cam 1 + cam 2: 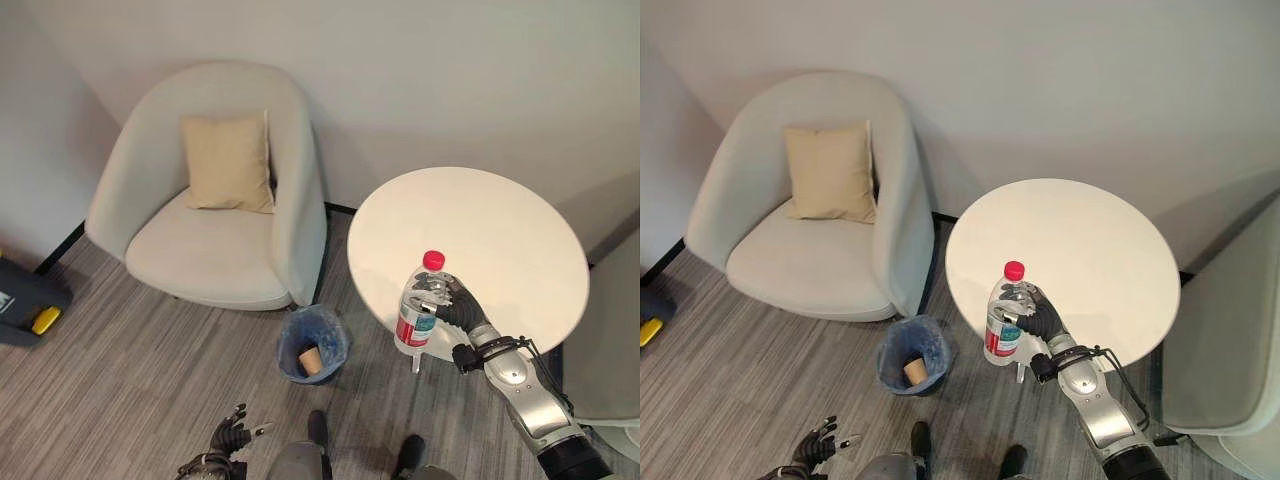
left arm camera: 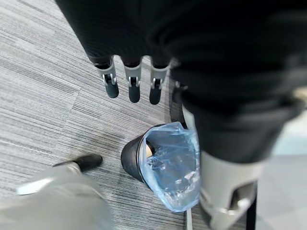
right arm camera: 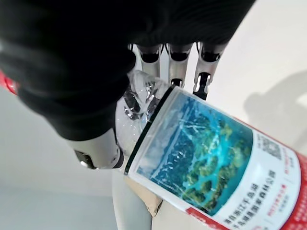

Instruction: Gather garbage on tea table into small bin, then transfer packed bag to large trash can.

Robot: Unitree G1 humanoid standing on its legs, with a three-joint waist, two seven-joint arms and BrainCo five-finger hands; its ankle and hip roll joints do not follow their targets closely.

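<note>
Bottle (image 1: 420, 310): upright, red cap up, long axis vertical, pinched in the right robot hand (image 1: 458, 306) over the counter (image 1: 500, 235) near its edge. Bin (image 1: 312, 344): on the floor at 8 o'clock from the bottle, probably within reach. Left robot hand (image 1: 232, 436): spread, idle.

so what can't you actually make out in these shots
- Whether the plastic bottle holds any liquid: the right hand and the label cover it in the eye and right wrist views.
- What lies in the small bin besides one brown item: its blue liner hides the inside in the left wrist view.
- The dark object with a yellow part: cut off by the left eye view's edge.
</note>
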